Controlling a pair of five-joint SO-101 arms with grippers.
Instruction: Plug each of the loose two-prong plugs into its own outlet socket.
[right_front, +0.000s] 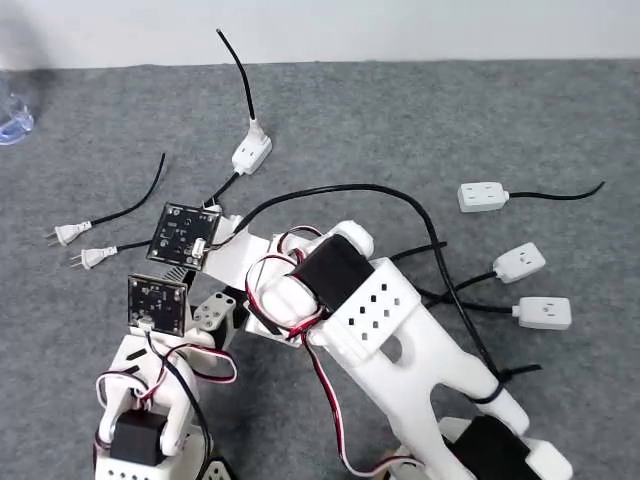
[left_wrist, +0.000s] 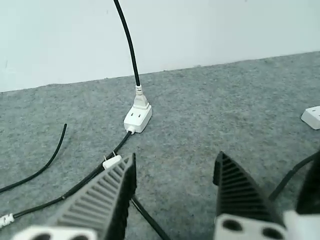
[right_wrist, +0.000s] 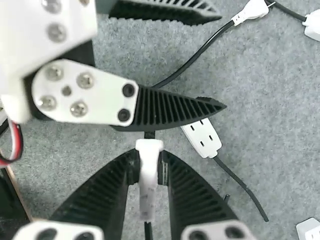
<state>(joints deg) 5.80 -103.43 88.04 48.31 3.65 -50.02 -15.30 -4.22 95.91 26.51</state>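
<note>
Plug (right_wrist: 148, 180) is sitting clamped between the fingers of the right gripper (right_wrist: 149, 156), with that arm stretching low across the grey carpet (right_wrist: 265, 95). Just ahead of it, the left gripper (left_wrist: 176, 165) is hanging with its jaws spread wide, gripping nothing. A plug (right_wrist: 202, 137) is lying right beside the left gripper's nearer finger. Farther out, the high view is giving us four sockets (right_front: 480, 196) and two loose plugs (right_front: 65, 234) lying free, well apart from both grippers.

We read this as a robotics lab bench: grey felt mat (right_front: 400, 130), white wall (right_front: 400, 30), white printed arm (right_front: 430, 350) with exposed wiring (right_front: 265, 290), loose outlet sockets (right_front: 483, 196).
</note>
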